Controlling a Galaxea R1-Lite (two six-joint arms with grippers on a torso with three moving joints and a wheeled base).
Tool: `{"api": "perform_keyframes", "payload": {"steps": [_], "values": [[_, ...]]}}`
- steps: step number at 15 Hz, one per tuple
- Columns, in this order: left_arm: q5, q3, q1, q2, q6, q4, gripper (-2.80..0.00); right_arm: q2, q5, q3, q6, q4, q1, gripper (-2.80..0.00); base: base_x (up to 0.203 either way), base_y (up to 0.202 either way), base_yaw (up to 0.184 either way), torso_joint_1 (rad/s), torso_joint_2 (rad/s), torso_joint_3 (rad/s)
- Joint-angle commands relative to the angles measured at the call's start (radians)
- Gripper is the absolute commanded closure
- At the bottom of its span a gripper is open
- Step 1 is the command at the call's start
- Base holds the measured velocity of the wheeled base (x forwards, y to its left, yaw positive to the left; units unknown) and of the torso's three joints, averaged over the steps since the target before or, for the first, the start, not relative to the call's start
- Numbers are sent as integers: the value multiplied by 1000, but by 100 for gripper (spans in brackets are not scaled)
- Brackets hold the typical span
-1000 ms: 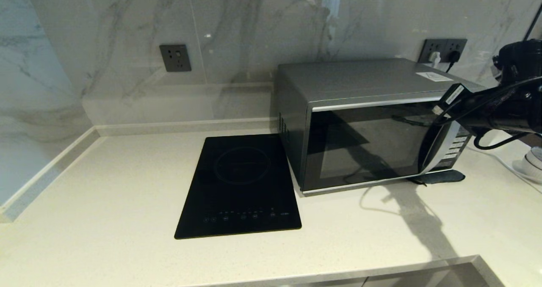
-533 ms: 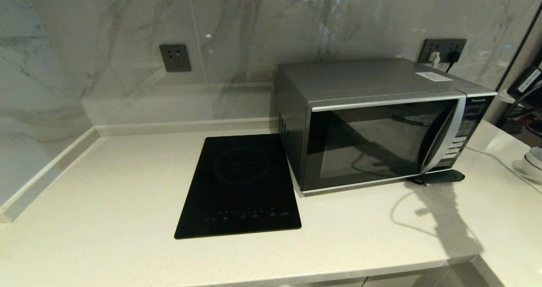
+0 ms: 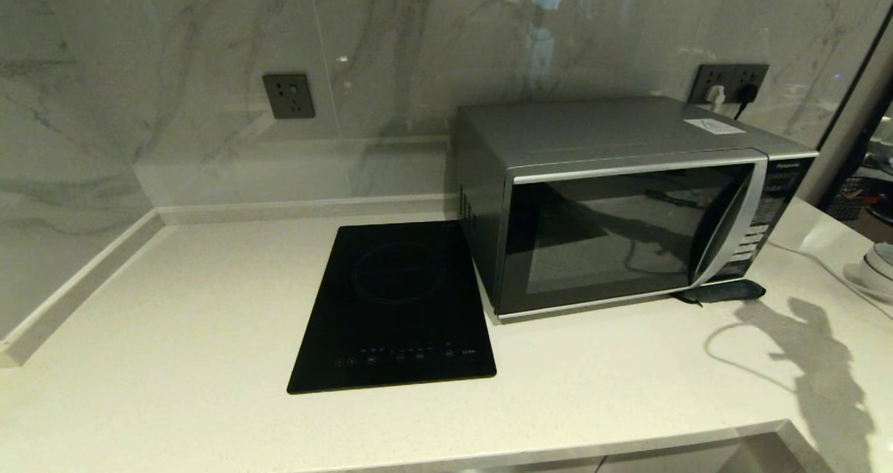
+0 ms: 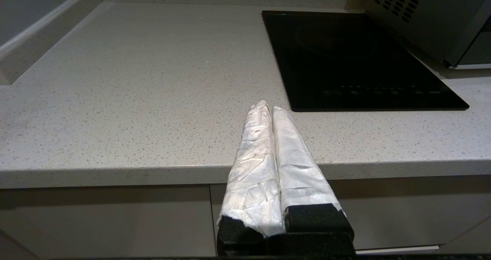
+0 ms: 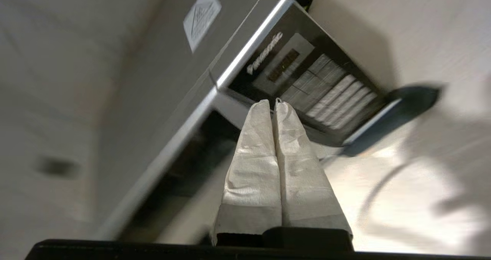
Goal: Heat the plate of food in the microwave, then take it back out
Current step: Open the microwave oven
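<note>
The silver-grey microwave [image 3: 628,201] stands on the counter at the right with its dark glass door closed. Its curved handle [image 3: 729,225] and button panel [image 3: 764,222] face me. The plate of food is hidden from every view. In the right wrist view my right gripper [image 5: 273,103] is shut and empty, held off the counter in front of the microwave's button panel [image 5: 326,95]; it is outside the head view, where only its shadow falls on the counter. My left gripper [image 4: 267,107] is shut and empty, parked low at the counter's front edge, left of the hob.
A flat black induction hob [image 3: 398,305] lies left of the microwave. A dark flat object [image 3: 725,291] sits at the microwave's front right corner. A white cable [image 3: 816,267] and stacked white dishes [image 3: 875,267] are at the far right. Wall sockets [image 3: 288,95] are behind.
My right arm, which crossed in front of the microwave's handle and panel a second ago, has pulled away to the right and left the head view. The door stays closed.
</note>
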Motion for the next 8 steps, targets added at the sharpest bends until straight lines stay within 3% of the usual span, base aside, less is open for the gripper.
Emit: {"api": "perform_keyframes", "payload": {"steps": [1, 3, 5, 6, 7, 8], "values": [[1, 0, 0, 1, -1, 0, 0, 132, 15, -84, 233, 26, -9, 0, 0, 0, 0, 0, 0, 0], [1, 0, 0, 1, -1, 0, 0, 222, 26, -127, 335, 50, -10, 0, 0, 0, 0, 0, 0, 0], [1, 0, 0, 1, -1, 0, 0, 327, 41, -156, 375, 55, -11, 0, 0, 0, 0, 0, 0, 0], [1, 0, 0, 1, -1, 0, 0, 373, 69, -170, 380, 52, -18, 0, 0, 0, 0, 0, 0, 0], [1, 0, 0, 1, -1, 0, 0, 414, 148, -185, 366, 42, -34, 0, 0, 0, 0, 0, 0, 0], [1, 0, 0, 1, -1, 0, 0, 446, 209, -191, 288, 24, -50, 0, 0, 0, 0, 0, 0, 0]]}}
